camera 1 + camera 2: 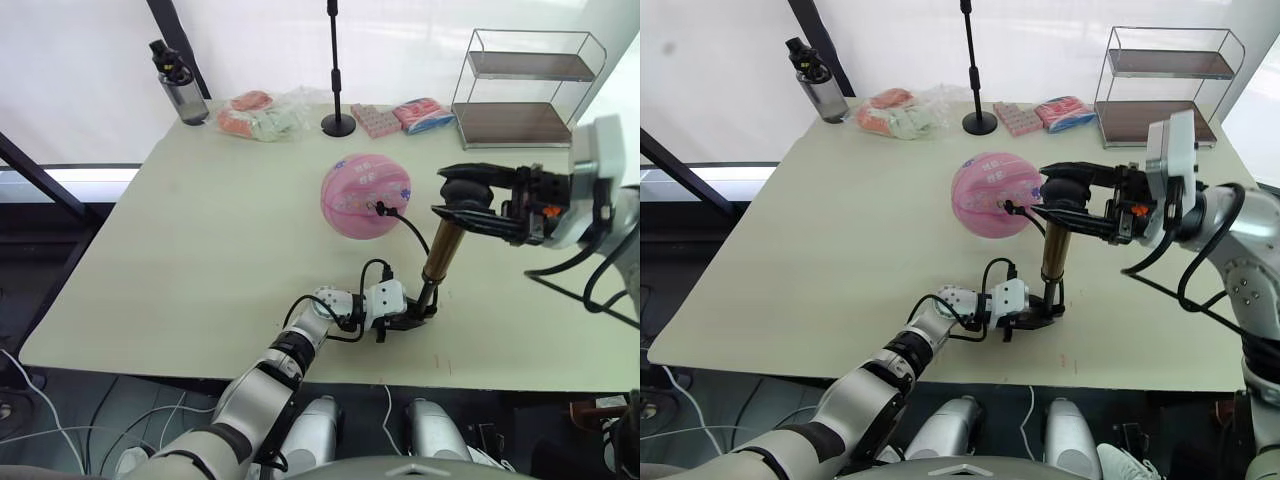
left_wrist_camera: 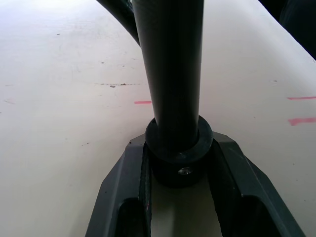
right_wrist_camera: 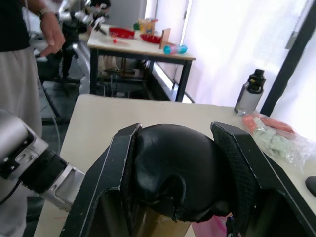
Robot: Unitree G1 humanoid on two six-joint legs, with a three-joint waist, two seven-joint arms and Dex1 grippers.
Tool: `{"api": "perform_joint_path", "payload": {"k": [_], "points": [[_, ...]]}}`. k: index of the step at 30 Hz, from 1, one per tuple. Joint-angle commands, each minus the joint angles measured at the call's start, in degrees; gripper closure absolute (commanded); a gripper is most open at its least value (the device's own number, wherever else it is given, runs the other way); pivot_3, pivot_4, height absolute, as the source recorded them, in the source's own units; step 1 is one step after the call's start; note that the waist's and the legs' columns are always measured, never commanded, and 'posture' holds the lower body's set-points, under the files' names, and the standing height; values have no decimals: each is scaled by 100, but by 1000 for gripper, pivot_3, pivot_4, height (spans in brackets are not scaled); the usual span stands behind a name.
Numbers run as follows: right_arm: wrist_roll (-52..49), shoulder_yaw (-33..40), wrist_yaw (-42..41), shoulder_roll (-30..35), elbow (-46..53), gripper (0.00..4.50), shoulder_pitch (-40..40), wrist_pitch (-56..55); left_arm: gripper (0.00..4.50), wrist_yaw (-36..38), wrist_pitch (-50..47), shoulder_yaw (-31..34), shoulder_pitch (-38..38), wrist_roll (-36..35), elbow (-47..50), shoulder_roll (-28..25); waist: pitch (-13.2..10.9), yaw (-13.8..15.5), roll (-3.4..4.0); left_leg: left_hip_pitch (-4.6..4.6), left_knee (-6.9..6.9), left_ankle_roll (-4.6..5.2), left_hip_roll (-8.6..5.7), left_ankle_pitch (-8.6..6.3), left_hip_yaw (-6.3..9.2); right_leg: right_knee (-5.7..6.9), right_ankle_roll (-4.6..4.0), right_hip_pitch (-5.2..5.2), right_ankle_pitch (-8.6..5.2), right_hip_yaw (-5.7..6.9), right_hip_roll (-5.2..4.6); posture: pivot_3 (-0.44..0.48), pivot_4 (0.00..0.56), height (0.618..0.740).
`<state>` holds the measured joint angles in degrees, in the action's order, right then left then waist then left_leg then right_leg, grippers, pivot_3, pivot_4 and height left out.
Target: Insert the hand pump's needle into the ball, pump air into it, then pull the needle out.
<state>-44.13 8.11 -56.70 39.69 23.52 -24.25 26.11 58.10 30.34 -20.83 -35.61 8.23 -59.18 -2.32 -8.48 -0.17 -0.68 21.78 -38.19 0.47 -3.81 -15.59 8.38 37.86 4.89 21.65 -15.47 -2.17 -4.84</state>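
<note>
The pink ball (image 1: pixel 365 195) rests on the pale table (image 1: pixel 200 260) behind its middle. The needle's black fitting (image 1: pixel 379 208) sits at the ball's valve, and the pin itself is hidden. A thin black hose (image 1: pixel 408 226) curves from it to the hand pump (image 1: pixel 440 255), which stands upright with its gold barrel tilted slightly. My left gripper (image 1: pixel 415 315) is shut on the pump's black bottom end (image 2: pixel 178 148), low on the table. My right gripper (image 1: pixel 455 195) is shut on the black handle (image 3: pixel 177 173) at the top.
Along the far edge stand a dark water bottle (image 1: pixel 180 85), bagged pink and green packets (image 1: pixel 260 115), a black stand (image 1: pixel 337 70), pink wrapped packets (image 1: pixel 400 117) and a wire shelf (image 1: pixel 525 90). A person (image 3: pixel 24 49) stands beside the table.
</note>
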Motion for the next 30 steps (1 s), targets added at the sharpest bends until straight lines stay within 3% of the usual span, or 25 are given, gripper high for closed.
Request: {"api": "perform_joint_path", "payload": {"k": [1, 18, 25, 30], "points": [[577, -229, 27, -183, -197, 2677, 305, -534, 3431, 66, -138, -330, 270, 374, -363, 12, 3, -11, 3, -2, 0, 0, 0, 0, -2, 1, 0, -1, 0, -1, 0, 0, 150, 740], [2286, -1447, -173, -1238, -1915, 2677, 1784, -2725, 3431, 141, -175, -278, 219, 302, -373, 29, 52, -41, 4, -19, 1, -1, -3, 0, 3, 0, 0, -12, -1, 1, 15, 0, 150, 740], [2277, -1294, -142, -1249, -1945, 2677, 1802, -2885, 3431, 224, -289, -245, 207, 218, -364, 56, 73, -47, 4, -25, 3, -1, -2, 0, 4, 0, -1, -15, -1, -1, 21, 0, 150, 740], [1844, -866, -122, -971, -1413, 2677, 1471, -2598, 3431, 250, -270, -248, 214, 202, -350, 61, 70, -38, 7, -22, 3, -1, -2, 0, 4, -3, -1, -15, -1, -1, 19, 0, 150, 740]]}}
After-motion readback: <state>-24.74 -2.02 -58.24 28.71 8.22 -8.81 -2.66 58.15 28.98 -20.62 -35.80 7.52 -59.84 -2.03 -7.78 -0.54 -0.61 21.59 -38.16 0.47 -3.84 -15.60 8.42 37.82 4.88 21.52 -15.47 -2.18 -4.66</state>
